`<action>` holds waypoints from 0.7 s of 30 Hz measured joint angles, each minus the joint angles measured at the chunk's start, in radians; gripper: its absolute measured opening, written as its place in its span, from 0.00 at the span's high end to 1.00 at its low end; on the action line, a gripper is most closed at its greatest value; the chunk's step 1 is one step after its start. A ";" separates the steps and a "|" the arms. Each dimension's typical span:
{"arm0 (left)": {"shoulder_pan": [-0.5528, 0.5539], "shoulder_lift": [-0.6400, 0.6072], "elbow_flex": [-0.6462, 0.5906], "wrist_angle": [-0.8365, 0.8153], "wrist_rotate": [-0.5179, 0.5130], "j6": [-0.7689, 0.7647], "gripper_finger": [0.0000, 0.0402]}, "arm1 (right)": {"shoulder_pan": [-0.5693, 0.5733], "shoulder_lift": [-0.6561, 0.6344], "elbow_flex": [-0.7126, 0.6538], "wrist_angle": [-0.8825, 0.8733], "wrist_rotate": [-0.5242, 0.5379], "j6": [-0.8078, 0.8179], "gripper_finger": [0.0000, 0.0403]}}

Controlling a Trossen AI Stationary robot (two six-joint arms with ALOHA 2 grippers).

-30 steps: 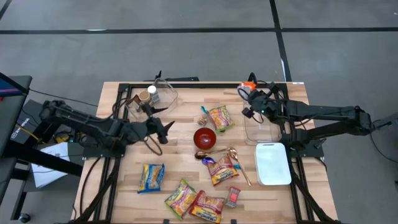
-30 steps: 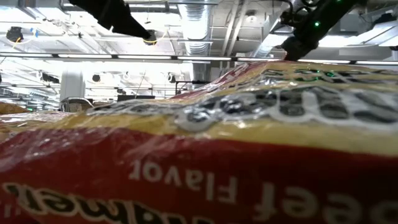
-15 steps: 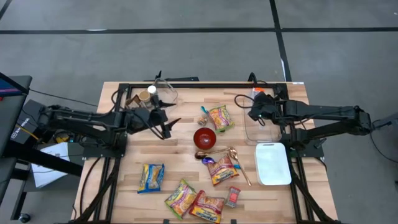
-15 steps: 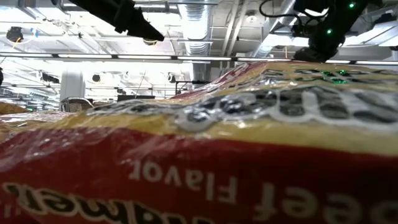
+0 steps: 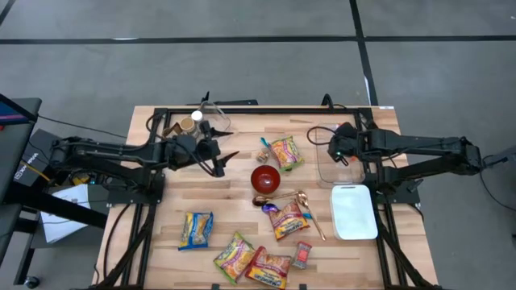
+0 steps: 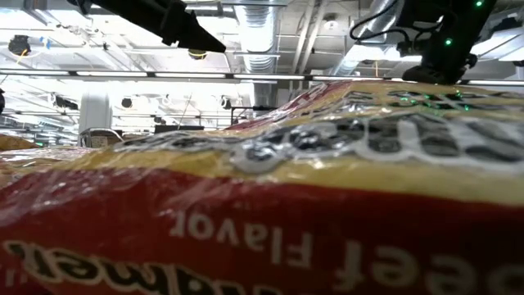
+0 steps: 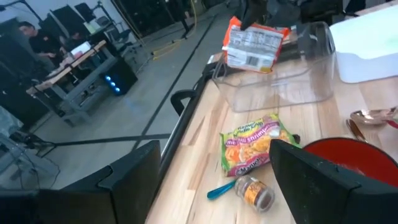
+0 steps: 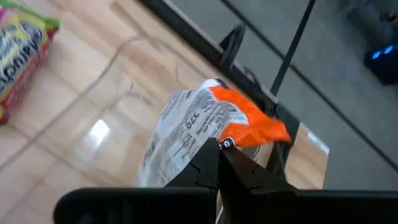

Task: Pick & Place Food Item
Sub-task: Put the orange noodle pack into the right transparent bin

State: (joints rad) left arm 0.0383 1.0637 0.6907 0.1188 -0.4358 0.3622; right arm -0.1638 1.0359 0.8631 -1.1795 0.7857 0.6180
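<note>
Evidently the right hand [image 8: 217, 158] is clamped on the orange-and-white packet [image 8: 205, 127] by its edge, so it dangles over the clear container [image 7: 280, 78] — poised for a drop inside. Across the bench [image 5: 242, 201], the left hand [image 5: 216, 151] hovers open, holding nothing — waiting.

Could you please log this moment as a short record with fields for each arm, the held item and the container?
right gripper: shut on the orange packet, above the clear container
left gripper: open, holding nothing, raised beside the red bowl
container lid: white, lying on the table next to the container
other packets: scattered on the table, untouched
</note>
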 joint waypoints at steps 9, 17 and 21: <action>0.000 0.000 0.000 0.022 0.000 0.000 0.26 | -0.054 0.000 -0.036 -0.054 -0.064 0.062 1.00; 0.000 0.000 0.000 0.021 0.000 0.000 0.26 | -0.130 0.001 -0.068 0.003 -0.103 -0.002 1.00; 0.000 0.000 0.000 0.021 0.001 0.000 0.26 | -0.160 0.037 -0.071 0.010 -0.109 -0.013 1.00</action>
State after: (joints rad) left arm 0.0380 1.0637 0.6907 0.1402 -0.4351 0.3626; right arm -0.3241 1.0729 0.7925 -1.1700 0.6766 0.6051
